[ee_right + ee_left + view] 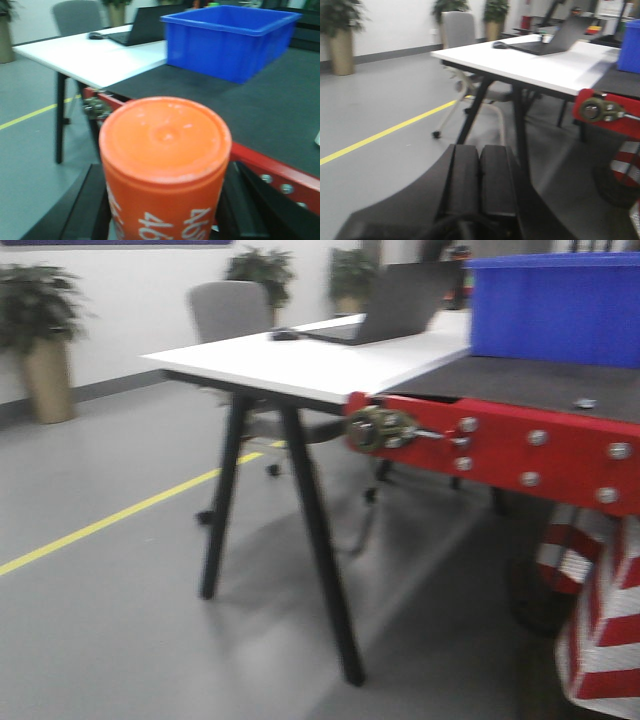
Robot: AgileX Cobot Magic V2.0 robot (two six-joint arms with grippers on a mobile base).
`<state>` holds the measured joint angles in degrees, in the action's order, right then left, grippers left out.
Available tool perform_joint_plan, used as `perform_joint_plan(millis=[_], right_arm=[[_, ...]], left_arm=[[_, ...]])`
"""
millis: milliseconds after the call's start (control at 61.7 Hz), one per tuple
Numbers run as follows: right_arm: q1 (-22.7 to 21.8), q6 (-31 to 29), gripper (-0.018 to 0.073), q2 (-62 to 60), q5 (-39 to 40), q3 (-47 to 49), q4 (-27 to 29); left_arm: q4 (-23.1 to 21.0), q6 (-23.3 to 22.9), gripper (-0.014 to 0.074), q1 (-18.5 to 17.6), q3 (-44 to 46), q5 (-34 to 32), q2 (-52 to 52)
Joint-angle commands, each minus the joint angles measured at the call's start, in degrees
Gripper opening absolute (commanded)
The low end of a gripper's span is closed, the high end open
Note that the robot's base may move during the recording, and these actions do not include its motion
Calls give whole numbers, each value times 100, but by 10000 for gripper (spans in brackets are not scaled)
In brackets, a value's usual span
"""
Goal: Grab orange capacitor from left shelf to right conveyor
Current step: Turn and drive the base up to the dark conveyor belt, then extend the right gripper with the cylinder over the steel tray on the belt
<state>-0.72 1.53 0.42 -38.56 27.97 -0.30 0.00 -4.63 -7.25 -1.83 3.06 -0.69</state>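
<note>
Exterior front view: the right conveyor (520,385), a dark belt behind a bolted red front edge (520,448), abuts a white-topped table (310,365) and carries a blue bin (555,305); neither arm nor the left shelf appears here. Left wrist view: the left gripper (480,150) is clenched on nothing, pads together, low over the grey floor (385,100) and short of the table. Right wrist view: the right gripper (167,205) grasps the orange capacitor (165,165) upright between its dark fingers (85,210), on the near side of the red edge and seemingly not yet over the belt. Judged hazards: letting go before the edge is cleared would send the capacitor to the floor; a low approach could knock it against the red edge; set down tilted or too near the bin, the cylinder may topple and roll.
</note>
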Motion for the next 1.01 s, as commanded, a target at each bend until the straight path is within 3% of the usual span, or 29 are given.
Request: perform_joint_plan(millis=[0,989], right_arm=[[-9,-25,158,96,555,176,-54],[-9,-25,158,96,555,176,-54]], left_arm=[[0,-8,-105,-22,37,-514,-113],[0,-8,-105,-22,37,-514,-113]])
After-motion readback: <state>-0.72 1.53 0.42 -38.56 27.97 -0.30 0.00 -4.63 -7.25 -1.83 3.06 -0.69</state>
